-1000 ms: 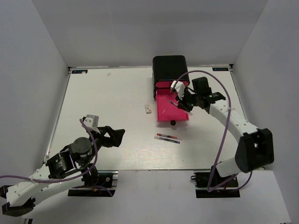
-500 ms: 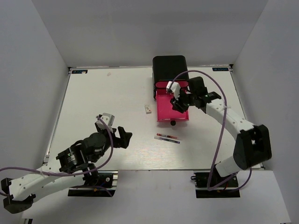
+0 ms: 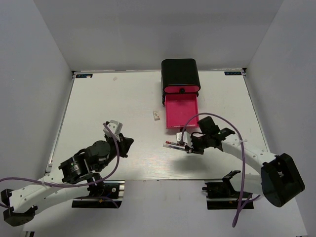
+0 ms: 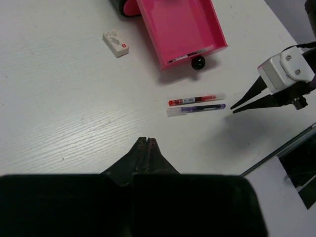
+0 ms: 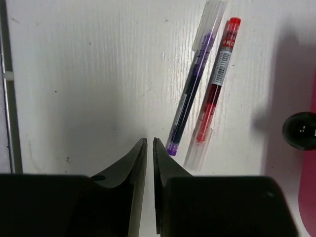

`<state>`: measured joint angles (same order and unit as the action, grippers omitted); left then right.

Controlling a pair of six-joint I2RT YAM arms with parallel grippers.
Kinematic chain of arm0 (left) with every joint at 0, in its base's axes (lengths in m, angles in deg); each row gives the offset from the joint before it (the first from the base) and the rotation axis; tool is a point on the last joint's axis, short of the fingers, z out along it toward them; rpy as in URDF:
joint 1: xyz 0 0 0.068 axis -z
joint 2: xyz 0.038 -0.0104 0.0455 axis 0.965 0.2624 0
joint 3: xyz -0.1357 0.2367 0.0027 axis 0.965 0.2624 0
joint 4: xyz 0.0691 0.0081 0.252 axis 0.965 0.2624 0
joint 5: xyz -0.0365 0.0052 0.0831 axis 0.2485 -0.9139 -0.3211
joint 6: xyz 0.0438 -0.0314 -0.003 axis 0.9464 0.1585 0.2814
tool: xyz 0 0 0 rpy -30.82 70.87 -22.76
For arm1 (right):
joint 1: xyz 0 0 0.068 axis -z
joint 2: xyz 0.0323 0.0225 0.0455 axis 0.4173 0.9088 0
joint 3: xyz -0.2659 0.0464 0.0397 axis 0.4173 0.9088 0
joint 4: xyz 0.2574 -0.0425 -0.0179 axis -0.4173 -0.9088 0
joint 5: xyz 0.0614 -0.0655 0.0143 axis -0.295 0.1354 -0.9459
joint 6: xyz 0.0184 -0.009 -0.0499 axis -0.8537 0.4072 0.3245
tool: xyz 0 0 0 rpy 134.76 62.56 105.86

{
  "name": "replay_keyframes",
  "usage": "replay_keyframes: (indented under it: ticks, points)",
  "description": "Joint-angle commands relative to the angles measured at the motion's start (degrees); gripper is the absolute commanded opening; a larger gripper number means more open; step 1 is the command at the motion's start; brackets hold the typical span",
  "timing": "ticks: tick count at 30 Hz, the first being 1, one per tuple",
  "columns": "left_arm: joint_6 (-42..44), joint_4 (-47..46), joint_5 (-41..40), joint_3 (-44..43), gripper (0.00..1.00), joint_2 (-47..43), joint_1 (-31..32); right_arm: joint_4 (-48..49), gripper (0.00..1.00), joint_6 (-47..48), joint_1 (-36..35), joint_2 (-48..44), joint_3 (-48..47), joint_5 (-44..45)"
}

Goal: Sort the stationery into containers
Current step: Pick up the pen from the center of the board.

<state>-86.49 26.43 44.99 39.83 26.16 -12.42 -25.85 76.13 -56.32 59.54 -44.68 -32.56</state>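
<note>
Two pens lie side by side on the table, a red pen [image 5: 215, 86] and a purple pen [image 5: 190, 94], seen together as the pens [image 3: 177, 144]. My right gripper [image 5: 149, 140] hovers just beside the purple pen's end, its jaws a thin slit apart and empty. The black cabinet [image 3: 180, 74] stands at the back with its lowest pink drawer [image 3: 170, 111] pulled out; a thin pen [image 4: 190, 55] lies inside by the front wall. A small white eraser [image 3: 156, 115] rests left of the drawer. My left gripper [image 4: 146, 139] is shut and empty, above bare table at the near left.
The open drawer's black knob [image 4: 198, 62] sticks out toward the pens. The right gripper [image 4: 232, 109] shows in the left wrist view, its tips pointing at the pens. The table's near edge [image 4: 276, 148] runs close behind it.
My right arm has swung from over the open drawer down to the table beside the two pens. The left gripper has gone from wide open to shut.
</note>
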Motion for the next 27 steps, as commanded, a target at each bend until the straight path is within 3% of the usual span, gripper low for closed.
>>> replay_keyframes:
  ticks: [1,7,12,18,27]
  points:
    - [0.97,-0.58,1.09,-0.06,0.06,0.5,-0.14,8.23,0.17,-1.38,-1.3,0.19,0.5,4.16]
    - [0.97,-0.58,1.62,-0.06,0.19,0.5,-0.14,14.47,0.2,-3.76,-2.35,3.97,0.77,10.76]
    - [0.97,-0.58,2.15,-0.06,0.24,1.03,-0.14,16.15,0.22,-4.46,-2.71,5.56,1.21,12.25]
    - [2.02,-1.11,3.38,-0.06,0.39,1.56,-0.14,17.21,0.25,-4.73,-2.71,8.28,0.77,12.35]
    - [2.55,-1.64,4.52,-0.06,0.45,1.56,-0.14,16.15,0.26,-4.2,-2.7,9.42,0.33,11.9]
